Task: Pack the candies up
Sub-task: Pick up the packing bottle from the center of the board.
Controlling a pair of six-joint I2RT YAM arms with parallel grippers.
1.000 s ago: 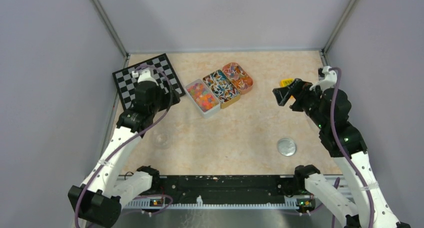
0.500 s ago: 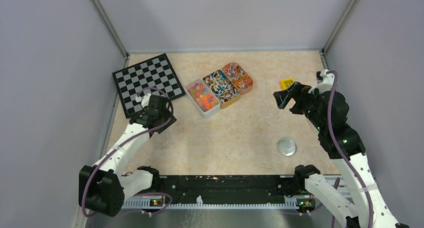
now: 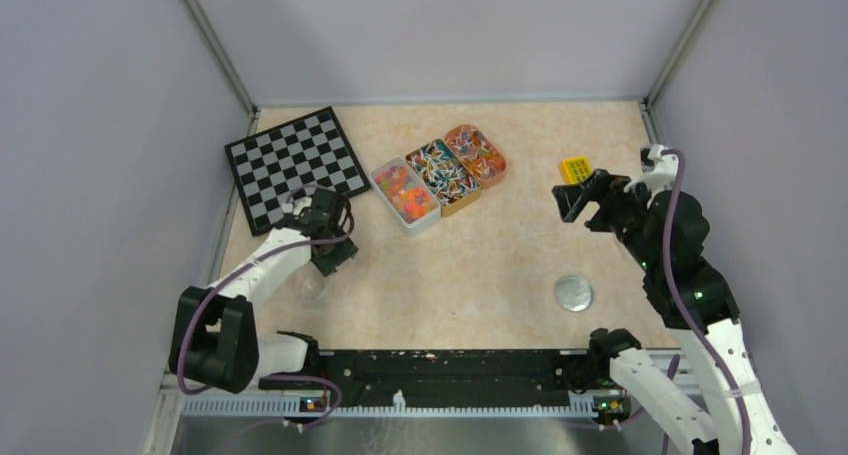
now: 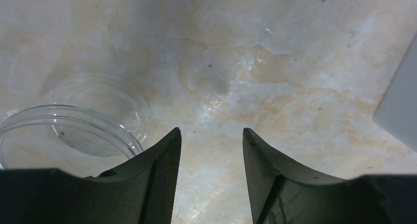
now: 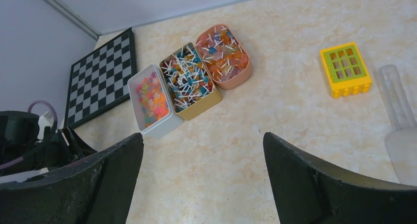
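Note:
The candies [image 3: 404, 193] [image 5: 150, 98] are tiny orange, red and pink sweets filling a white tray. More sweets with white sticks fill a gold tin [image 3: 441, 175] [image 5: 189, 79] and a pink tin [image 3: 476, 155] [image 5: 223, 54] beside it. My left gripper [image 3: 332, 247] [image 4: 211, 131] is low over bare table, open about halfway with nothing between its fingers. A clear plastic cup [image 3: 314, 290] [image 4: 74, 130] stands just outside its left finger. My right gripper [image 3: 575, 200] [image 5: 201, 138] hangs wide open and empty above the table, to the right of the tins.
A checkerboard [image 3: 295, 165] [image 5: 101, 76] lies at the back left. By the right wall are a yellow block with green squares [image 3: 574, 167] [image 5: 345, 69] and a clear scoop [image 5: 398, 115]. A round metal lid [image 3: 573, 292] lies front right. The white tray's corner [image 4: 401, 106] shows at the left wrist view's right edge.
My left arm has swung from over the checkerboard toward the near edge and come down beside the clear cup, its jaws narrowing. My right gripper has barely moved.

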